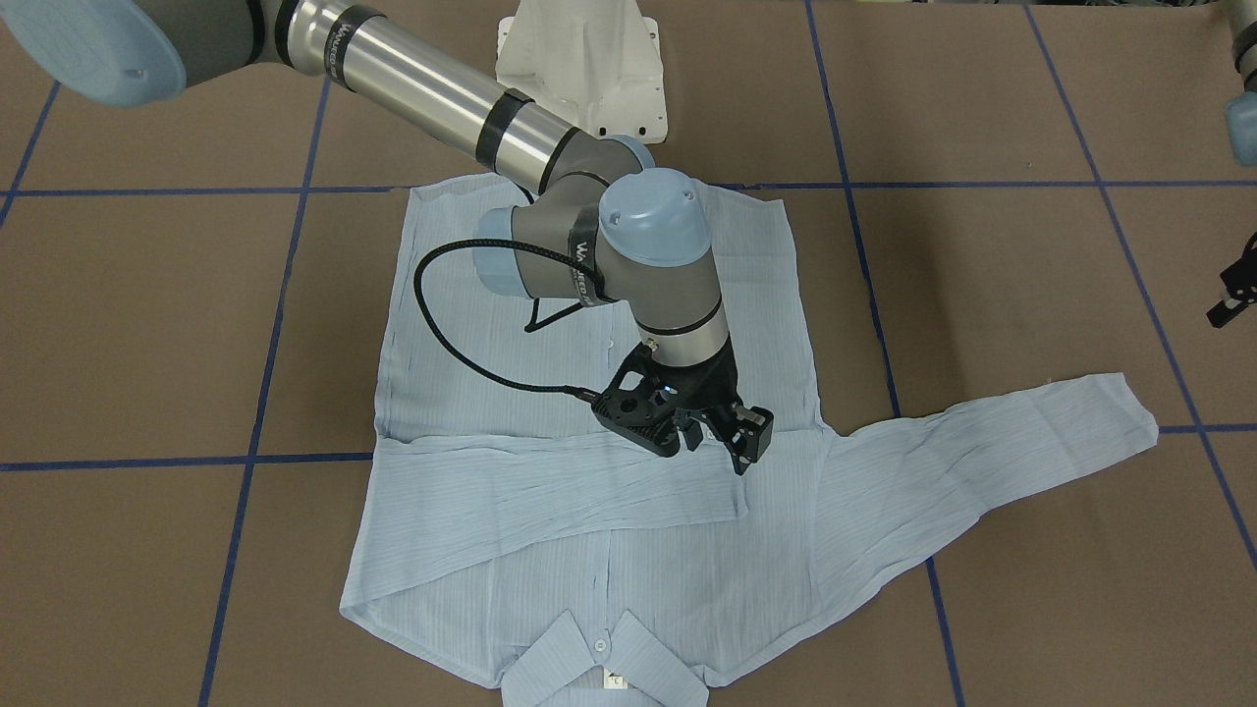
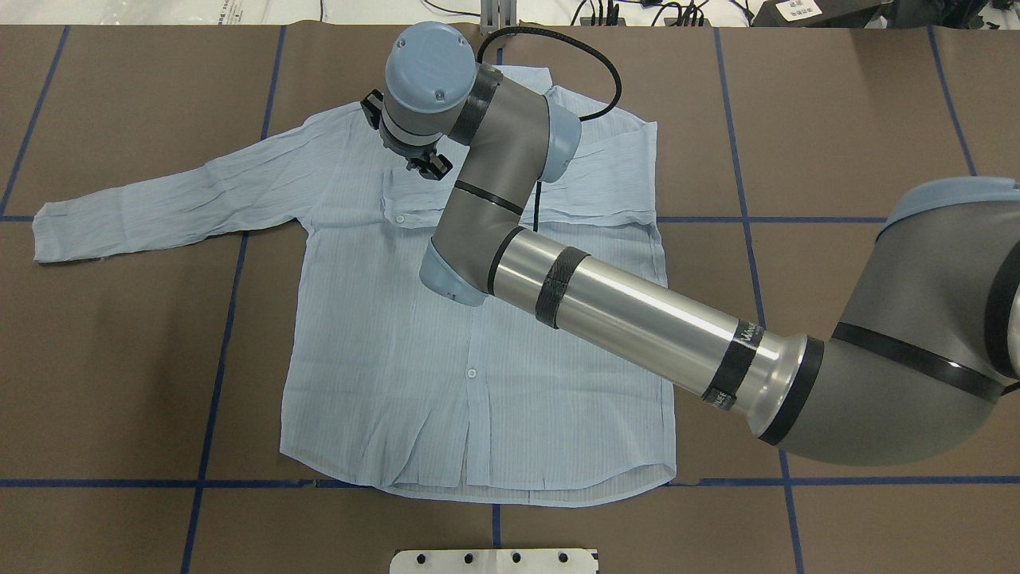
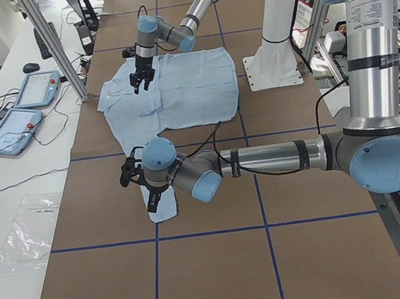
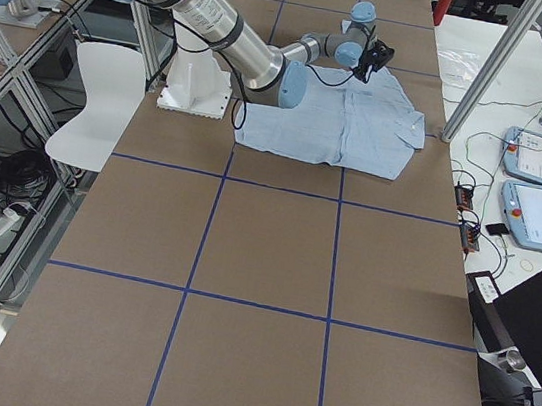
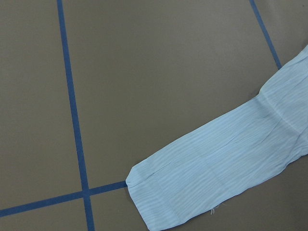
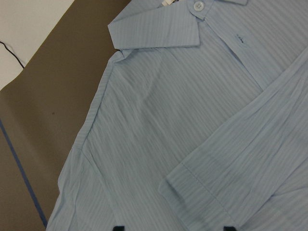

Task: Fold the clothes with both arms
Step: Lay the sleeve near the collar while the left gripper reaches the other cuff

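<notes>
The light blue striped shirt lies flat and buttoned on the brown table, collar away from the robot. One sleeve is folded across the chest. The other sleeve stretches out flat toward my left side. My right gripper hovers over the chest just above the folded sleeve's cuff. It is open and empty, and its fingertips show wide apart in the right wrist view. My left gripper hangs over the outstretched sleeve's cuff. Only a part of it shows at the front view's edge, but the left view shows it open and empty.
The white pedestal base stands just behind the shirt's hem. Blue tape lines cross the brown table. Off the table stand two teach pendants, aluminium frame posts and a white chair.
</notes>
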### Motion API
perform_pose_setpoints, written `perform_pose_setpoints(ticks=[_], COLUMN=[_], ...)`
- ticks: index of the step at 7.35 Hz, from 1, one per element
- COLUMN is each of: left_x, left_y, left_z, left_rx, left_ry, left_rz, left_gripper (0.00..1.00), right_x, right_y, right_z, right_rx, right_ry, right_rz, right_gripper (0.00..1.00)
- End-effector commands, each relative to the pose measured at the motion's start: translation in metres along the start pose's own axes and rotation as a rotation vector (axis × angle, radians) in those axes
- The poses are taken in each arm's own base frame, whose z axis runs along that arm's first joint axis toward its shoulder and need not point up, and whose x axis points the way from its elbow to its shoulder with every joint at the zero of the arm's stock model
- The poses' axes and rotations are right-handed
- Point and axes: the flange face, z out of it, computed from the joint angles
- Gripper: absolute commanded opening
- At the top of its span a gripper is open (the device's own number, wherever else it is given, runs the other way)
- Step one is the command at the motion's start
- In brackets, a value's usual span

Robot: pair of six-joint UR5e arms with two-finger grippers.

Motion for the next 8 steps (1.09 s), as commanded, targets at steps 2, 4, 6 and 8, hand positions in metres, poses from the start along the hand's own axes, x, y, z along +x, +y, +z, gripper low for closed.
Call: perform_pose_setpoints(ticks=[2,4,6,8], left_x=[0.001,0.003,0.015,0.018], left_y=[-0.012,-0.032,-0.030,-0.024], left_z=[0.087,0.121,0.142,0.156], left_rx=[-0.067,-0.108,-0.141,-0.148], left_ry=[0.003,-0.003,0.001,-0.035], left_rz=[-0.103,-0.106,-0.136,-0.126], left_gripper=[0.99,0.97,0.96,0.89], right_x=[0.017,0.053,0.057,0.068], right_y=[-0.015,-0.045,-0.048,-0.054], right_z=[-0.020,-0.035,-0.034,-0.039], right_rx=[-0.004,-0.008,-0.007,-0.006], right_ry=[-0.042,-0.062,-0.059,-0.068], right_rz=[0.007,0.006,0.006,0.008], right_gripper=[0.99,0.98,0.99,0.99])
